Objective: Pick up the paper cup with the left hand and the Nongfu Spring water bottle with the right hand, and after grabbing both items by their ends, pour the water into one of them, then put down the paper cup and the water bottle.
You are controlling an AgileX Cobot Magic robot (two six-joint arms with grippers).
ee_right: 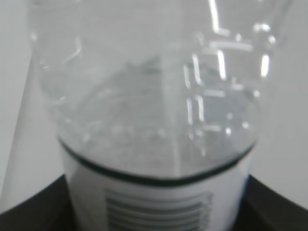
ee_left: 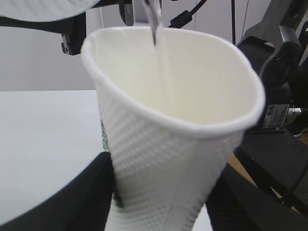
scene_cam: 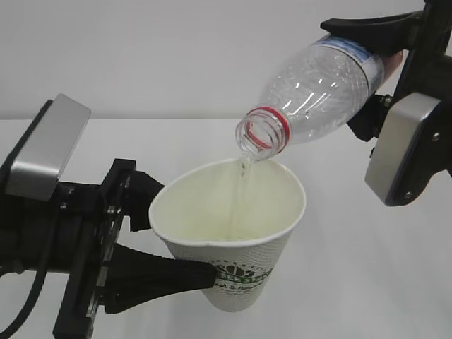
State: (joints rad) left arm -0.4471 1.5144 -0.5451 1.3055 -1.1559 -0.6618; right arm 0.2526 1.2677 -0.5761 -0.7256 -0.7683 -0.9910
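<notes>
The white paper cup is held off the table, tilted, its rim squeezed into an oval. My left gripper is shut on its lower wall near the green logo. Above it, the clear Nongfu Spring water bottle is tipped mouth-down, with its red neck ring over the cup's far rim. My right gripper is shut on its labelled base end. A thin stream of water falls into the cup. In the left wrist view the cup fills the space between the black fingers. The right wrist view shows the bottle between dark jaws.
A white table lies under both arms, with a pale wall behind it. In the left wrist view, black arm hardware and cables stand beyond the cup at the right, near the table's edge.
</notes>
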